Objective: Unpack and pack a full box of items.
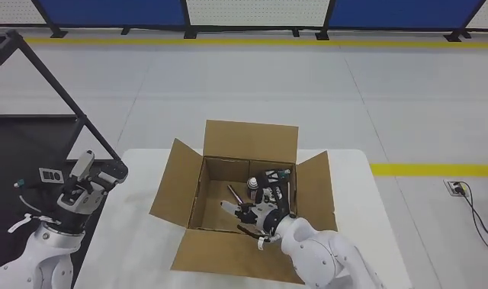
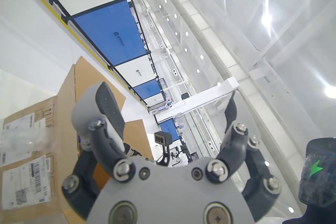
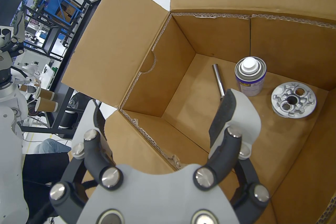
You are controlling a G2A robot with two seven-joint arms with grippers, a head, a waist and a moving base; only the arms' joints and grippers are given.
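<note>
Right wrist view: my right pincer (image 3: 162, 117) hangs at the near rim of the open cardboard box (image 3: 170, 51), jaws spread apart with nothing between them. One dark finger pad (image 3: 225, 114) sits over the inside of the box, and the other finger is in full view in front of the box's near flap. Past that pad, on the box floor, a short steel rod (image 3: 218, 78) lies flat, its near end hidden behind my finger. Just beside the rod a spray can (image 3: 250, 76) stands upright with its white nozzle up. On the can's other side, apart from it, a cast metal disc (image 3: 293, 103) with cut-outs lies flat close to the box's side wall. All three rest in the far half of the box, short of its back wall. In the top view the box stands on a white table (image 1: 137, 236) with all four flaps folded outward. My left pincer (image 1: 95, 175) is held well clear of the box's left flap, at the table's edge. In the left wrist view its jaws are also apart and empty, pointing up toward the ceiling, with the box's labelled outer side beside them.
</note>
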